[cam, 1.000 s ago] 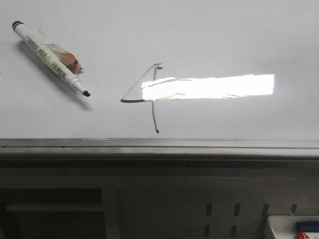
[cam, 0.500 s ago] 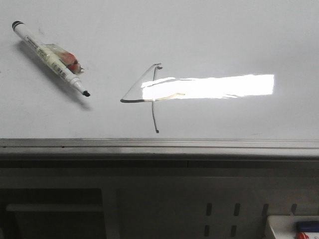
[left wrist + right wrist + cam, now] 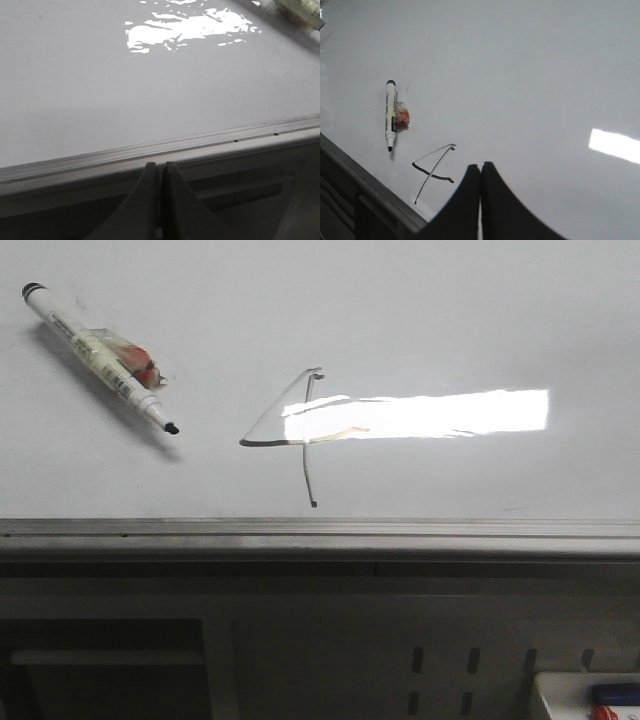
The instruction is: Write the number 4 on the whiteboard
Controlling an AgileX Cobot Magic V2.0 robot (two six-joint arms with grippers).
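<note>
You have the number 4 [image 3: 300, 436] drawn on the whiteboard [image 3: 420, 310], near the board's front frame edge and partly washed out by a bright glare patch [image 3: 420, 414] that crosses its horizontal bar; in the right wrist view the same figure [image 3: 434, 170] reads more clearly, with slanted stroke, bar and long vertical. The marker [image 3: 98, 356] lies uncapped on the board well to the left of the figure, tip pointing toward it, with a small red and clear scrap [image 3: 140, 365] touching its side. Against the earlier front frames, nothing has really changed: marker and figure sit where they were, and only the view has shifted very slightly. Your left gripper [image 3: 160, 172] has its jaws pressed together, holding nothing, over the board's frame. Your right gripper [image 3: 480, 172] is likewise closed and empty, just beside the figure.
</note>
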